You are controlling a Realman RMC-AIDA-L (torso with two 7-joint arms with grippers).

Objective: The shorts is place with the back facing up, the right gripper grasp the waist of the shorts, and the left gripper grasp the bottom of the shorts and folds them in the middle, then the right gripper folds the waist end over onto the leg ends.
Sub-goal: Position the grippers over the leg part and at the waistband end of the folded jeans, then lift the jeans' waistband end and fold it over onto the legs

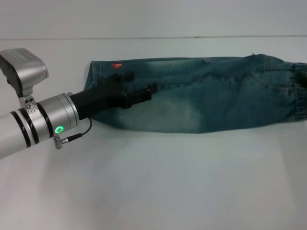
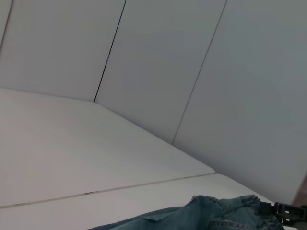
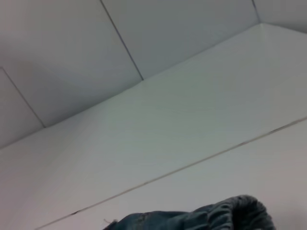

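Head view: shorts [image 1: 201,96] folded lengthwise on table [image 1: 153,182], waist at right for the next fold. Left gripper [image 1: 141,88] over leg end, fingers spread, released. Right gripper's [image 1: 301,79] grip: cannot tell.

A bunched fold of blue denim, the shorts [image 3: 225,215], sits closest to the camera, gathered into a rounded, puckered hump with ribbed gathers along its crest. A flatter, lower stretch of the same denim trails away from the hump to one side, with a small frayed tuft at its far end. Beyond the cloth lies a pale white table [image 3: 201,139], crossed by one thin dark seam line running diagonally. Farther off rises a white panelled wall [image 3: 72,57], its panels split by narrow dark joints; one joint meets the table edge. The right gripper's own fingers do not appear here. The denim rests on the table surface.
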